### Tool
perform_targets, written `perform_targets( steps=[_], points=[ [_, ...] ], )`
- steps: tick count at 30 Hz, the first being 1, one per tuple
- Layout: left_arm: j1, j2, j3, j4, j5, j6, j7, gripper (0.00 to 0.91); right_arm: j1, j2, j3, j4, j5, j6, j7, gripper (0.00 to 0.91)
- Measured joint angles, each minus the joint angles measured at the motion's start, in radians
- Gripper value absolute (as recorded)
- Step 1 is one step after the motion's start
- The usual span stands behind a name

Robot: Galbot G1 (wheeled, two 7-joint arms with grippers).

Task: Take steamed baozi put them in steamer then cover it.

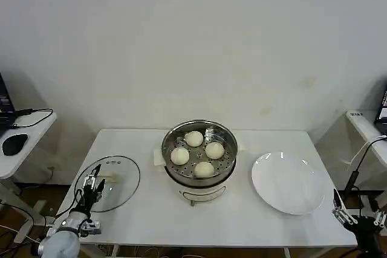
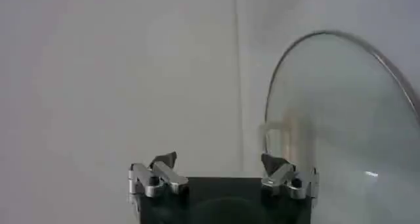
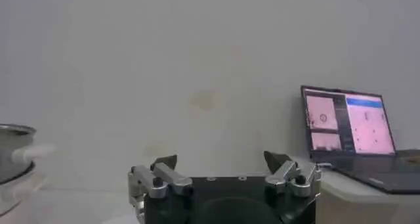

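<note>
Head view puts my left gripper nearest to me, at the near left edge of the white table, hanging just over the near rim of the glass lid, which lies flat on the tabletop well left of the steamer. From the left wrist view the jaws stand wide apart with nothing between them, and the lid's metal rim curves up just past one fingertip — so I read it as lined up for a grab that is not yet made. My right gripper sits raised off the near right corner of the table, beside the white plate; its wrist view shows the jaws spread open and empty too, so I treat that arm as parked. Farther back, at mid-table, the steamer stands open, and all four buns rest on its perforated tray, clustered close together. The plate has nothing on it. So by my reckoning the loading part is finished and only the covering is left: I would need to close on the lid's pale handle, lift it, carry it across to the steamer and seat it level on the rim. Glass with a small handle could tip in the grip — I would move slowly.
</note>
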Motion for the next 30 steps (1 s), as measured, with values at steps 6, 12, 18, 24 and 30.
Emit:
perform_targets(
  steps=[6,12,18,24,30],
  points=[
    [-0.042,-0.006,0.021,0.049,0.021,-0.003,0.000,0.907,-0.003,0.005,0.001,0.002,0.001,-0.001,-0.001,0.907],
    [-0.083,-0.009,0.034,0.097,0.034,-0.005,-0.008,0.695,-0.006,0.009,0.002,-0.001,0.001,0.000,-0.003,0.907],
    [-0.125,-0.018,0.047,0.140,0.052,-0.008,-0.014,0.000,-0.007,0.011,0.003,-0.002,0.001,0.000,-0.004,0.907],
    [-0.150,-0.029,0.056,0.170,0.067,-0.013,-0.017,0.000,-0.007,0.012,0.007,-0.006,0.002,0.001,-0.005,0.907],
    [-0.154,-0.042,0.057,0.195,0.085,-0.027,-0.028,0.000,-0.001,0.014,0.008,-0.010,0.002,0.001,-0.006,0.907]
  ],
)
